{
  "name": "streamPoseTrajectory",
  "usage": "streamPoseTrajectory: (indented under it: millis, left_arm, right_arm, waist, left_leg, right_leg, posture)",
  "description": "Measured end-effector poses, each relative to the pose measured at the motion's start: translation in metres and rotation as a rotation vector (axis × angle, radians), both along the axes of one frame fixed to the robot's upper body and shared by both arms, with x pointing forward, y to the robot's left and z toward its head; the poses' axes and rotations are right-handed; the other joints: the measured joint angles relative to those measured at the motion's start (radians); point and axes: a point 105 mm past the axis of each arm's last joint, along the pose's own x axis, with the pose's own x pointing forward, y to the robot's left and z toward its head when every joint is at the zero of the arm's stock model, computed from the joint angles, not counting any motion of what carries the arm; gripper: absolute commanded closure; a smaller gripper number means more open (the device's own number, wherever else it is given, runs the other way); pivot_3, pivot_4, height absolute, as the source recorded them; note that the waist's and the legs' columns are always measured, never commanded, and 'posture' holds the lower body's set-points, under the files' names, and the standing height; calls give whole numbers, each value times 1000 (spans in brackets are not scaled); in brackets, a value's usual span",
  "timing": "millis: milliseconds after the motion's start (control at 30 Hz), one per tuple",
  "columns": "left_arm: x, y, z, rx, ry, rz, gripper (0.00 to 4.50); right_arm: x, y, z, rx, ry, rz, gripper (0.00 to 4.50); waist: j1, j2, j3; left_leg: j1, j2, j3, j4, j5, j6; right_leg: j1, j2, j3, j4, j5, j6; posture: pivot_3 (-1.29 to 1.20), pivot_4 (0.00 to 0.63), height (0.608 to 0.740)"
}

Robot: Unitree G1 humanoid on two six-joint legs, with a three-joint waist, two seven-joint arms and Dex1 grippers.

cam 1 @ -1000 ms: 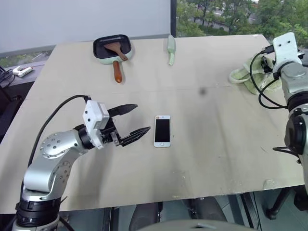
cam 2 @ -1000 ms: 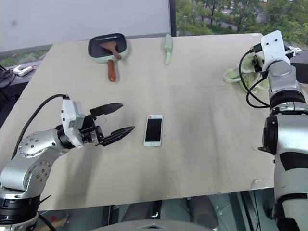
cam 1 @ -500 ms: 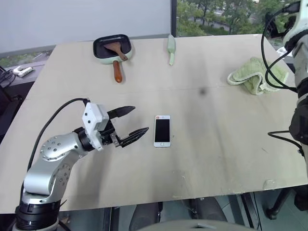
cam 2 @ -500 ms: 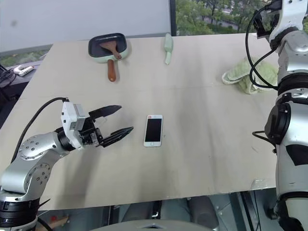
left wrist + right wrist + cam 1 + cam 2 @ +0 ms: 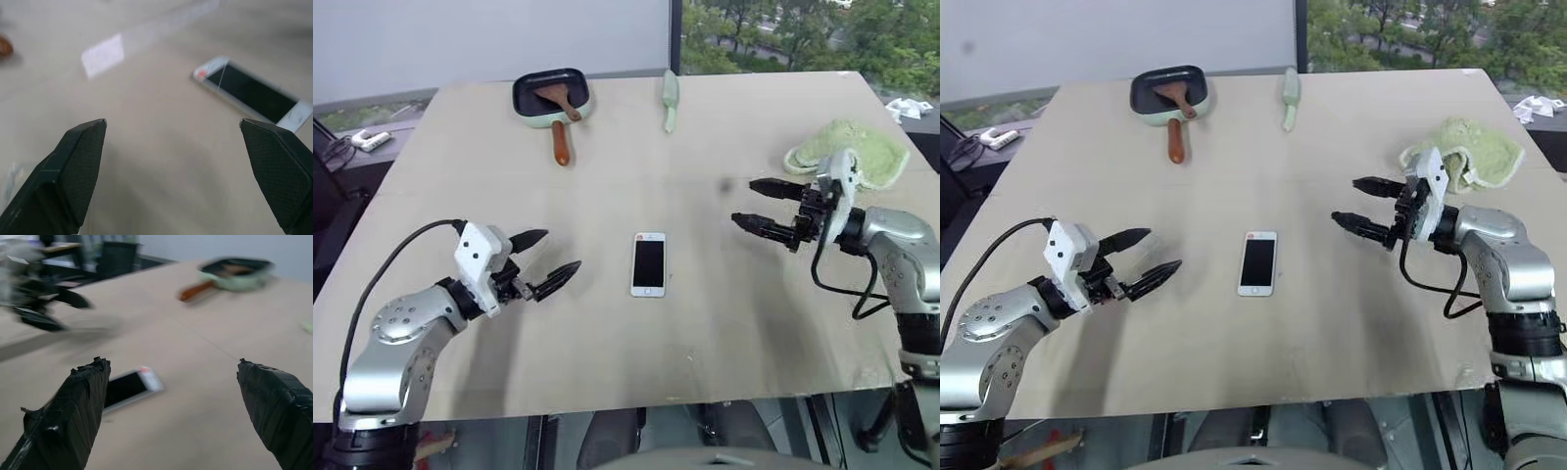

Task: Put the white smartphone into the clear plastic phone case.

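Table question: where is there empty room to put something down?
The table is bare between the phone and the near edge, and between the pan and the phone. There are open strips between the phone and the left gripper, and between the phone and the right gripper. It is more crowded along the far edge, near the pan, green tool and cloth.

- An office-like test room: a large pale table (image 5: 607, 147) stands against a plain grey wall and a window (image 5: 803, 34) with green trees outside.
- Black office chairs (image 5: 115, 259) and a desk show beyond the table.
- A white power strip (image 5: 374, 140) lies on a side ledge.
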Motion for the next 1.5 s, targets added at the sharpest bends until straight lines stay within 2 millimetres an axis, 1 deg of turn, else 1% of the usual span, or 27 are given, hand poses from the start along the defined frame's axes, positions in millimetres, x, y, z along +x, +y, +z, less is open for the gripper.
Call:
streamPoseTrajectory:
  millis: [100, 167, 267, 367, 433, 500, 600, 733, 833, 967, 1067, 1200, 1300, 1367, 1433, 1500]
  left_arm:
    - [5, 8, -4, 10, 8, 33, 0]
    - [8, 12, -5, 12, 9, 49, 0]
    - [8, 13, -5, 12, 7, 56, 0]
    - [7, 15, -8, 13, 24, 76, 0]
    - [3, 18, -13, 15, 46, 96, 0]
    - [-2, 25, -19, 17, 75, 130, 0]
    - [-4, 31, -21, 25, 84, 161, 0]
    - [-3, 36, -24, 36, 90, 187, 0]
    - [0, 40, -23, 28, 88, 201, 0]
    - [1, 47, -29, 26, 109, 225, 0]
    - [3, 52, -33, 19, 123, 247, 0]
    - [0, 61, -44, 24, 162, 270, 0]
    - [-1, 62, -44, 43, 164, 254, 857]
    - [-1, 63, -44, 48, 165, 250, 1651]
    - [-1, 64, -45, 56, 164, 245, 2788]
    - [0, 65, -44, 59, 163, 248, 3535]
  right_arm:
    - [-17, 5, -10, -30, 13, 43, 72]
    - [-22, 6, -11, -41, 17, 60, 72]
    - [-27, 6, -5, -26, 3, 88, 72]
    - [-29, 1, 0, -26, 1, 88, 72]
    - [-32, -2, 3, -11, 14, 96, 72]
    - [-40, -1, 8, 20, 43, 137, 72]
    - [-46, 0, 12, 38, 55, 169, 72]
    - [-49, 2, 15, 52, 42, 194, 72]
    - [-54, 6, 13, 23, 16, 224, 72]
    - [-58, 8, 3, -15, 15, 245, 72]
    - [-60, 10, 5, -5, 3, 262, 72]
    - [-60, 13, 9, 14, -25, 274, 72]
    - [-61, 15, 13, 24, -41, 288, 0]
    - [-62, 16, 13, 21, -44, 297, 0]
    - [-63, 18, 12, 19, -56, 309, 0]
    - [-63, 21, 9, -10, -87, 317, 0]
  waist:
    - [4, -1, 0]
    - [4, -1, 0]
    - [0, -1, 0]
    - [1, -1, 0]
    - [1, -1, 0]
    - [2, -2, 0]
    - [3, -2, 0]
    - [4, -2, 0]
    - [4, -3, 0]
    - [2, -3, 0]
    - [3, -3, 0]
    - [2, -3, 0]
    - [3, -4, 0]
    - [3, -4, 0]
    - [3, -4, 0]
    - [3, -4, 0]
  left_leg:
    - [1, 0, 0, 1, 0, 0]
    - [1, 0, 0, 2, 0, 0]
    - [2, 0, 1, 2, 0, 0]
    - [2, 0, 0, 1, 0, 0]
    - [2, 1, 0, 0, 0, 0]
    - [2, 1, 0, 0, 0, 0]
    - [2, 1, 0, 0, 0, 0]
    - [2, 1, 0, 1, 0, 0]
    - [2, 1, 0, 1, 0, 0]
    - [2, 1, 0, 1, 0, 0]
    - [2, 1, 0, 1, 0, 0]
    - [2, 1, 0, 1, 0, 0]
    - [2, 1, 0, 1, 0, 0]
    - [2, 1, 0, 1, 0, 0]
    - [2, 1, 0, 1, 0, 0]
    - [2, 1, 0, 1, 0, 0]
  right_leg:
    - [1, 0, 0, 0, 0, 0]
    - [2, 1, 0, 0, 0, 0]
    - [2, 1, 1, 0, 0, 0]
    - [2, 1, 0, 0, 0, 0]
    - [1, 0, 0, 0, 0, 0]
    - [1, 0, 0, 0, 0, 0]
    - [2, 0, 0, 0, 0, 0]
    - [2, 0, 0, 0, 0, 0]
    - [2, 1, 0, 0, 0, 0]
    - [2, 0, 0, 0, 0, 0]
    - [2, 0, 0, 0, 0, 0]
    - [2, 0, 0, 0, 0, 0]
    - [2, 0, 0, 0, 0, 0]
    - [2, 0, 0, 0, 0, 0]
    - [2, 0, 0, 0, 0, 0]
    - [2, 0, 0, 0, 0, 0]
  posture:
    - [0, 150, 740]
    - [0, 150, 740]
    - [0, 150, 740]
    - [0, 150, 740]
    - [0, 150, 740]
    - [0, 150, 740]
    - [0, 150, 740]
    - [0, 150, 740]
    - [0, 150, 740]
    - [0, 150, 740]
    - [0, 150, 740]
    - [0, 150, 740]
    - [0, 150, 740]
    - [0, 150, 740]
    - [0, 150, 740]
    - [0, 150, 740]
